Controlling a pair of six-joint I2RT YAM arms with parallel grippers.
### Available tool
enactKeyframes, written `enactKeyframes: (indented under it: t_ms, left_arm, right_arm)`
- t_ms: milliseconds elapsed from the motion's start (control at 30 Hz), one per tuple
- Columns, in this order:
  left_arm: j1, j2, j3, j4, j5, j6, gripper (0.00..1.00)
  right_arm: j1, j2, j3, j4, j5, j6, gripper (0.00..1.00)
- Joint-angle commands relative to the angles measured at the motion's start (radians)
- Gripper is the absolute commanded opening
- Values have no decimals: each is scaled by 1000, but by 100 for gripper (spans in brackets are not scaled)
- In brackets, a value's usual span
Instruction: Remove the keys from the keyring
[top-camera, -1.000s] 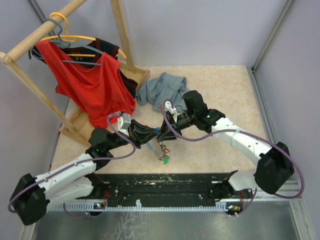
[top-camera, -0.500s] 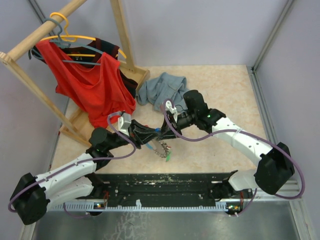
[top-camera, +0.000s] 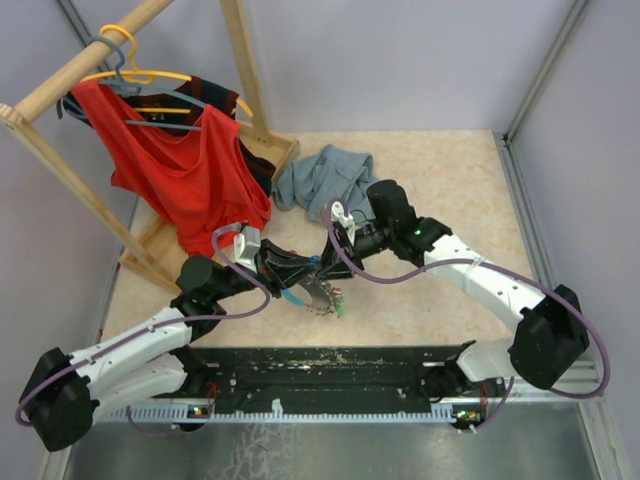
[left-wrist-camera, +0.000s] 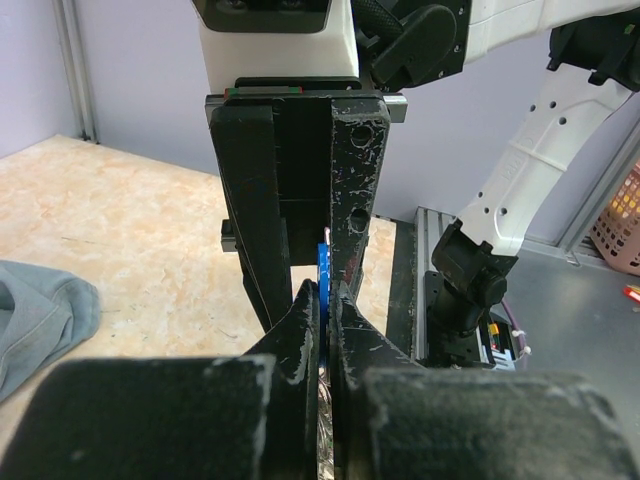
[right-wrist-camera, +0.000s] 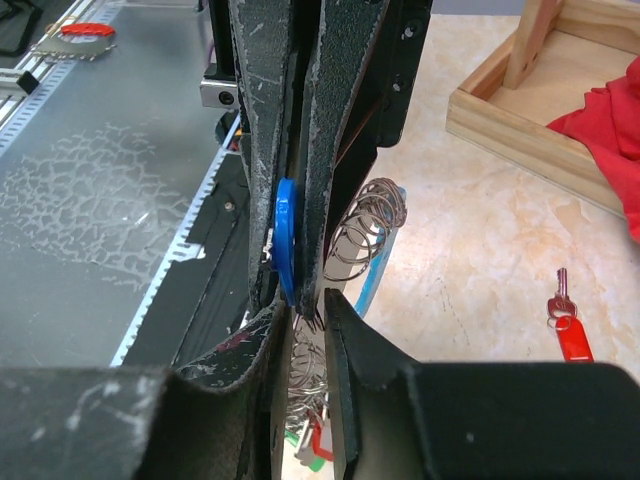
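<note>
My left gripper (left-wrist-camera: 322, 290) is shut on the blue key (left-wrist-camera: 322, 262), a thin blue strip between its jaws. In the right wrist view that blue key (right-wrist-camera: 285, 235) shows as a round blue head pinched between the left arm's fingers. The keyring (right-wrist-camera: 378, 275), a light blue loop with a silvery ring chain (right-wrist-camera: 370, 230), hangs beside it. A red and a green key (right-wrist-camera: 315, 452) dangle below. My right gripper (right-wrist-camera: 308, 305) faces the left one tip to tip, jaws a narrow gap apart, with chain showing through. From above, both grippers (top-camera: 318, 265) meet over the chain (top-camera: 320, 297). Another red key (right-wrist-camera: 568, 335) lies loose on the table.
A grey-blue garment (top-camera: 322, 175) lies behind the grippers. A wooden rack (top-camera: 245, 70) with a red shirt (top-camera: 185, 175) on hangers stands at the back left, its base (right-wrist-camera: 520, 110) close by. The black rail (top-camera: 330, 365) runs along the near edge.
The hanging chain with its keys has swung slightly, and the green key sits a little further right. Both arms have stayed almost still.
</note>
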Motion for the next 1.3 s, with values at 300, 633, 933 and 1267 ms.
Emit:
enactKeyframes:
  t_ms: [300, 633, 933, 1267]
  left_arm:
    - [-1, -30, -3, 79, -11, -6, 0]
    - [0, -41, -8, 73, -17, -2, 0]
    - [0, -95, -61, 99, -34, 5, 0]
    - [-1, -157, -210, 143, -81, -1, 0]
  right_arm:
    - [-15, -38, 52, 9, -24, -13, 13]
    - [-25, -41, 52, 10, -41, -9, 0]
    - [-55, -53, 48, 41, -97, 31, 0]
    - [-65, -49, 16, 143, -73, 141, 0]
